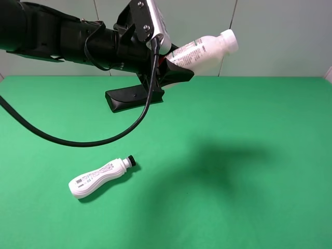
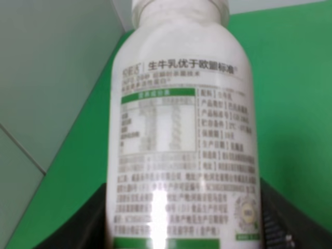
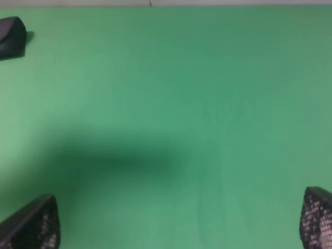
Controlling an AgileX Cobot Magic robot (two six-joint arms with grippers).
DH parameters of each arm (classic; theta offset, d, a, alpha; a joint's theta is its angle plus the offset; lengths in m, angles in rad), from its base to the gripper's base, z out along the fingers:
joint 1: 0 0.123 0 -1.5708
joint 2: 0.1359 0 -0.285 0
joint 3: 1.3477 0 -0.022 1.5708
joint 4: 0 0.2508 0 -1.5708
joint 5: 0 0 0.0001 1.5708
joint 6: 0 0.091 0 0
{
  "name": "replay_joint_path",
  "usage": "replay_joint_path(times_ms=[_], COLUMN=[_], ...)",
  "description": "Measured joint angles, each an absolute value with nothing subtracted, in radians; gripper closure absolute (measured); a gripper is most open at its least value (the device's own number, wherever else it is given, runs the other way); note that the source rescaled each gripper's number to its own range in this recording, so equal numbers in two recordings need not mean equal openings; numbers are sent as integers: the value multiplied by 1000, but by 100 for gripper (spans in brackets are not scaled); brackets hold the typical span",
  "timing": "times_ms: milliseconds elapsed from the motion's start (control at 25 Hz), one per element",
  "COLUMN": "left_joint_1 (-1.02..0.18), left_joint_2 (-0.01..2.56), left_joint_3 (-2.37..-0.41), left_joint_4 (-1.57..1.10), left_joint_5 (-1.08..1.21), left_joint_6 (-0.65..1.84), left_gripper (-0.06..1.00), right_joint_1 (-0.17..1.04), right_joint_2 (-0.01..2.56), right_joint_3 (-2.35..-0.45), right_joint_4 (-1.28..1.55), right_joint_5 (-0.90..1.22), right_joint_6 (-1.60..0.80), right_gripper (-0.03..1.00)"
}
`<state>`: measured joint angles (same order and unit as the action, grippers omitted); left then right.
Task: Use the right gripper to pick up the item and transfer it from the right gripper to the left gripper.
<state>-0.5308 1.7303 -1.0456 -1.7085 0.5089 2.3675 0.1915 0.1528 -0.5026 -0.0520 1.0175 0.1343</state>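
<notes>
The item [image 1: 207, 49], a cream-white bottle with a wide white cap, hangs in the air at the top centre, tilted with its cap up and to the right. My left gripper [image 1: 175, 65] is shut on its lower body. In the left wrist view the item [image 2: 181, 129] fills the frame, label facing the camera, with black fingers [image 2: 78, 231] on both sides of its base. My right gripper [image 3: 174, 220] is open over bare green cloth, its two fingertips wide apart with nothing between them. The right arm is out of the exterior high view.
A curvy white bottle with a small black cap [image 1: 101, 178] lies on the green table [image 1: 249, 197] at the front left. A flat black glasses case [image 1: 132, 98] lies at the back, also seen as the black case [image 3: 11, 35]. The left arm's black cable [image 1: 78, 141] loops low over the table.
</notes>
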Motion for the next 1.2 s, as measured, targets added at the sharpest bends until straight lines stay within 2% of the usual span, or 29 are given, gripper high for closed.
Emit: replay_joint_path(times_ms=[640, 1040, 1200], left_joint_1=[-531, -531, -531], left_joint_2=[1730, 1730, 1730], left_joint_3=[-1046, -1046, -1046], left_joint_4=[-1709, -1709, -1709], left_joint_5=[470, 431, 421], left_joint_6=[2367, 2367, 2367], left_gripper=[94, 94, 94], right_joint_1=[192, 18, 3], right_joint_2=[111, -3, -3], right_joint_3=[-491, -491, -491], right_joint_4=[-40, -40, -40], right_joint_5=[1020, 1020, 1020], right_joint_6=[120, 120, 120], right_gripper=[-3, -3, -3])
